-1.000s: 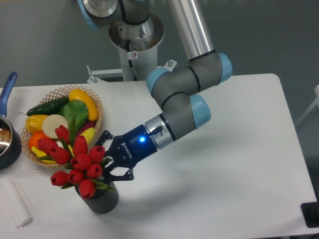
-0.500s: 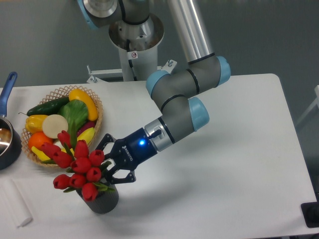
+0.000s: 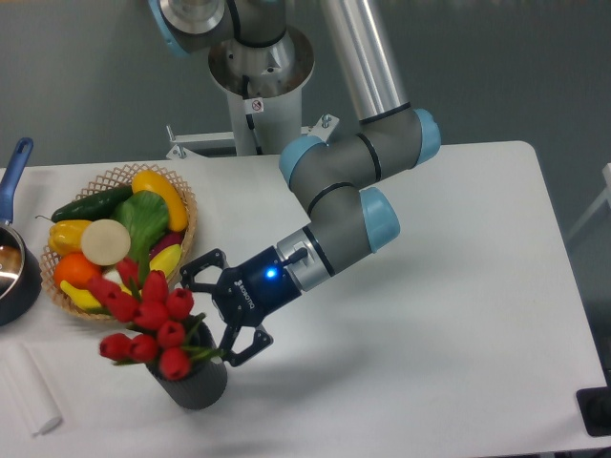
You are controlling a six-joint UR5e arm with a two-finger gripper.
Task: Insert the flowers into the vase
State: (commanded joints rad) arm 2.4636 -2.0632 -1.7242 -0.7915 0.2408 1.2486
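from the fixed camera, the black two-finger tool of the grey and blue robot arm has its fingers spread wide, one near the wicker basket's edge and one low beside the vase, pinching nothing. a blue light glows on its wrist, and white lettering runs along the tool body, too small to read. a small label with a red mark sits on the arm's grey base column, also unreadable.

the bunch of red closed tulip buds with green leaves stands in the short dark grey ribbed vase at the front left of the white worktop. the buds lean to the left over the rim; the stems are hidden inside the vase. the tool's lower finger is just beside the leaves; whether it touches them cannot be told.

behind the flowers, the round wicker basket of plastic fruit and vegetables is partly covered by the buds. at the left edge a blue-handled metal pot is cut off by the frame. a pale flat piece lies at the front left corner, hard to make out.
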